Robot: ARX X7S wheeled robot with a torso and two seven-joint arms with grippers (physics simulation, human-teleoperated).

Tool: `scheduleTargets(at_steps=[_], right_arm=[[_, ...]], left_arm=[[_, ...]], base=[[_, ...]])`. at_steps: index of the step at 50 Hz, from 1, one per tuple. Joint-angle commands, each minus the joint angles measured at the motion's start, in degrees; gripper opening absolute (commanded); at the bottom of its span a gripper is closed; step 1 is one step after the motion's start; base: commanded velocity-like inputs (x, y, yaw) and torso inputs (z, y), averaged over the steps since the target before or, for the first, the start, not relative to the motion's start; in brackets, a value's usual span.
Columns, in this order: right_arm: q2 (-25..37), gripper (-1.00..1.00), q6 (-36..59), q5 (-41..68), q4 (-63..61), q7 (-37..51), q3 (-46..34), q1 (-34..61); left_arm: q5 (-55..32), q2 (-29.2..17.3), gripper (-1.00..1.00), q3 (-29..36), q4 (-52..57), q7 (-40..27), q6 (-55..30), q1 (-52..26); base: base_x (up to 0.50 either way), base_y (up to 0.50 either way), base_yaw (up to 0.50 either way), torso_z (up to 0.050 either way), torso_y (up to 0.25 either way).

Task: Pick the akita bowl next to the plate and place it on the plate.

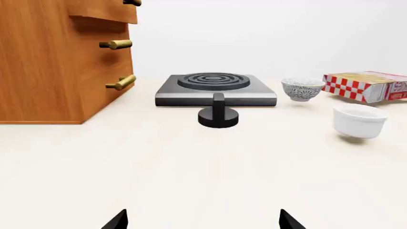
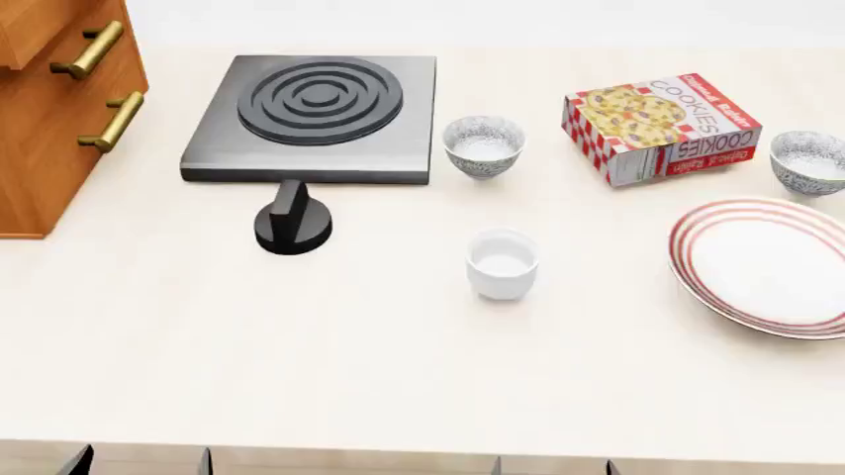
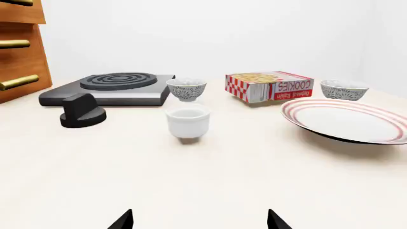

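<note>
The red-striped white plate (image 2: 766, 265) lies at the table's right edge. The akita bowl (image 2: 808, 161) next to it stands just behind it, right of the cookie box. A second bowl of the same pattern (image 2: 484, 145) stands beside the stove. In the right wrist view the plate (image 3: 350, 120) and the akita bowl (image 3: 343, 89) are far ahead. My left gripper (image 2: 139, 461) and right gripper (image 2: 555, 465) hang at the table's near edge, far from both. The left gripper (image 1: 203, 220) and the right gripper (image 3: 199, 220) are open with nothing between the fingers.
A plain white cup (image 2: 502, 263) stands mid-table. The cookie box (image 2: 660, 127) lies between the two bowls. A black stove (image 2: 317, 117) with a loose knob (image 2: 293, 220) in front sits at the back left, beside a wooden cabinet (image 2: 59, 99).
</note>
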Motion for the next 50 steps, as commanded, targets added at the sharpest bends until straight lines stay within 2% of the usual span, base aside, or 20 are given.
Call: scheduleTargets(at_steps=[1,20,25,27,28,33,40,46,50], right_arm=[[0.96,1.0,-0.69,-0.41,0.35,1.86,-1.34,-0.12],[3.29,1.0,0.51,2.6,0.33,4.66,-3.86,0.37],[3.59,1.0,1.63,4.15,-0.18,5.07,-3.73,0.21],[3.75,1.0,3.23,4.54,-1.32,5.32,-3.89,0.04],[3.82,1.0,3.68,4.9,-1.61,5.36,-3.86,0.05],[4.43,1.0,9.24,7.58,-8.95,5.49,-3.62,-0.37],[5.73,1.0,21.95,10.44,-23.05,7.0,-3.83,1.46],[6.9,1.0,34.21,14.95,-35.0,9.56,-1.33,5.77],[7.42,1.0,39.62,17.63,-39.27,10.63,0.33,9.16]], left_arm=[[-1.37,-0.82,1.0,1.15,-0.22,-0.75,0.35,0.18],[-5.02,-3.46,1.0,3.71,1.61,-3.75,-1.07,0.38],[-5.52,-4.13,1.0,3.04,3.73,-5.38,-3.16,0.11],[-8.69,-4.78,1.0,1.36,6.84,-5.34,-8.07,-0.87],[-8.6,-4.96,1.0,0.98,7.11,-5.82,-7.83,-1.21],[-10.66,-7.61,1.0,-3.28,5.79,-7.18,-10.59,-6.04],[-12.78,-10.36,1.0,-10.34,-4.91,-9.19,-6.89,-12.84],[-12.99,-11.42,1.0,-12.62,-13.23,-8.91,-1.29,-15.59],[-12.5,-11.13,1.0,-12.48,-13.11,-9.7,-0.6,-15.52]], base=[[0.0,0.0,0.0,0.0,0.0],[0.0,0.0,0.0,0.0,0.0],[0.0,0.0,0.0,0.0,0.0],[0.0,0.0,0.0,0.0,0.0],[0.0,0.0,0.0,0.0,0.0],[0.0,0.0,0.0,0.0,0.0],[0.0,0.0,0.0,0.0,0.0],[0.0,0.0,0.0,0.0,0.0],[0.0,0.0,0.0,0.0,0.0]])
